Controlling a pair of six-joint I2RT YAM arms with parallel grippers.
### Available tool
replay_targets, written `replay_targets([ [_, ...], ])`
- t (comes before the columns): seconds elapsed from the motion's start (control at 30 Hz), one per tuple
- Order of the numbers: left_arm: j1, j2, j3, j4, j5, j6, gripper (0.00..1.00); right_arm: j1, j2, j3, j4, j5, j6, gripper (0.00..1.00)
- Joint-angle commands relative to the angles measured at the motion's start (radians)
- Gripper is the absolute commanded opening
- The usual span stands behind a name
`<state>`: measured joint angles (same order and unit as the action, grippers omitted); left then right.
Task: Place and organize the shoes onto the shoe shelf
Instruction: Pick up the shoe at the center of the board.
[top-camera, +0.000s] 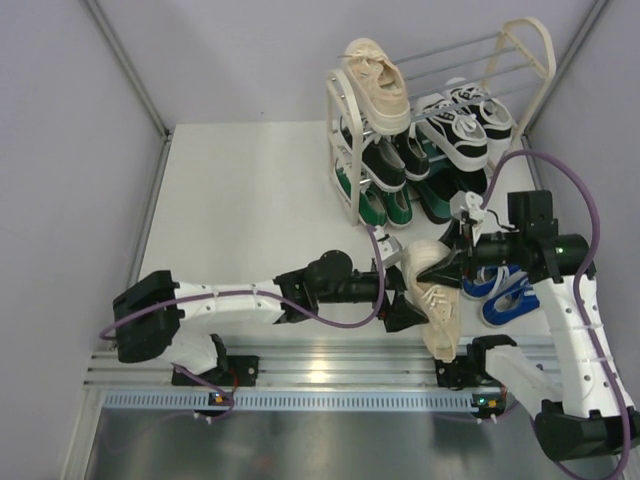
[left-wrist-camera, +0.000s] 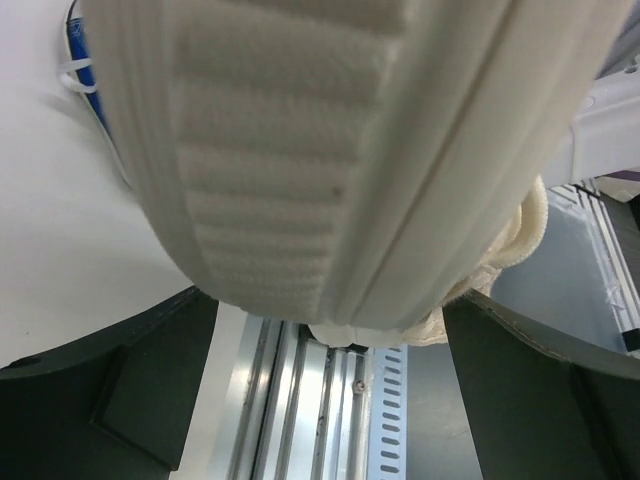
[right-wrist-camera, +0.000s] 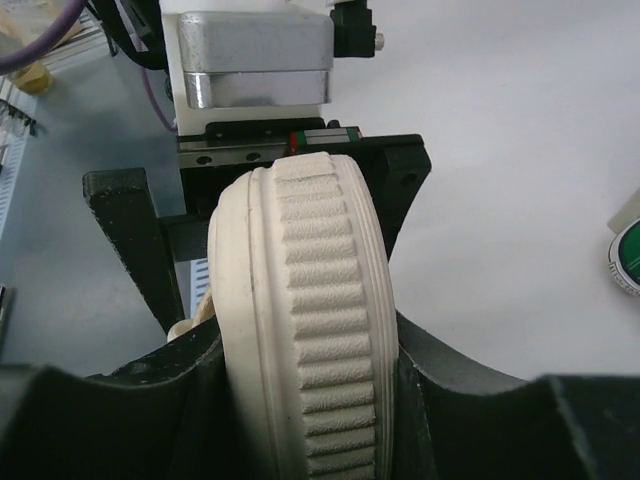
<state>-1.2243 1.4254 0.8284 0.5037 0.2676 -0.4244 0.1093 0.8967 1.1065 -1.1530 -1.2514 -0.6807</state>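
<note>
The right gripper (right-wrist-camera: 305, 390) has its jaws partly closed on the ribbed sole of a cream sneaker (right-wrist-camera: 300, 300), pinching it from both sides. The left gripper (left-wrist-camera: 330, 340) stands at full spread, its fingers (left-wrist-camera: 100, 400) flanking the same shoe without pressing it, so the right arm alone carries it. The sneaker hangs in front of the shoe shelf (top-camera: 338, 140), well short of it. This looks like a handover. Next the left arm should take hold, the right should let go, and the left should then carry the shoe to the shelf's top tier beside the matching sneaker (top-camera: 378, 85). Only the overhead view shows the shelf and the blue pair (top-camera: 498, 292) lying in front of it, while the wrist views show the sole contact.
</note>
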Motion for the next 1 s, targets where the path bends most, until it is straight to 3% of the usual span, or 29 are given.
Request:
replay_targets([
  [0.0,0.000,0.012,0.037,0.188,0.056,-0.036,0.98,0.013,-0.050,-0.005,0.056,-0.088,0.016,0.00],
  [0.13,0.000,0.027,0.029,0.228,0.047,-0.063,0.95,0.015,-0.077,-0.042,0.105,-0.126,0.064,0.00],
  [0.23,0.000,0.046,0.037,0.265,0.033,-0.098,0.81,0.016,-0.078,-0.046,0.116,-0.125,0.073,0.00],
  [0.4,0.002,0.075,0.049,0.277,0.025,-0.152,0.20,0.016,-0.071,-0.054,0.150,-0.112,0.110,0.00],
  [0.47,0.002,0.072,0.032,0.279,0.013,-0.165,0.03,0.018,-0.079,-0.056,0.156,-0.092,0.128,0.01],
  [0.5,0.002,0.061,0.023,0.285,-0.001,-0.178,0.00,0.018,-0.081,-0.056,0.160,-0.082,0.133,0.04],
  [0.6,0.002,0.020,-0.029,0.303,-0.031,-0.207,0.00,0.016,-0.090,-0.059,0.176,-0.008,0.156,0.26],
  [0.63,0.002,0.006,-0.041,0.302,-0.044,-0.217,0.00,0.016,-0.093,-0.057,0.193,0.012,0.167,0.37],
  [0.67,0.003,-0.009,-0.073,0.302,-0.059,-0.230,0.00,0.016,-0.099,-0.054,0.200,0.039,0.194,0.54],
  [0.83,0.009,-0.150,-0.187,0.300,-0.186,-0.326,0.00,0.015,-0.131,0.001,0.225,0.326,0.259,0.97],
  [0.93,0.009,-0.235,-0.256,0.299,-0.257,-0.382,0.00,0.015,-0.172,0.000,0.210,0.385,0.251,0.99],
  [0.97,0.009,-0.256,-0.268,0.288,-0.348,-0.405,0.00,0.015,-0.198,-0.005,0.205,0.374,0.239,0.99],
])
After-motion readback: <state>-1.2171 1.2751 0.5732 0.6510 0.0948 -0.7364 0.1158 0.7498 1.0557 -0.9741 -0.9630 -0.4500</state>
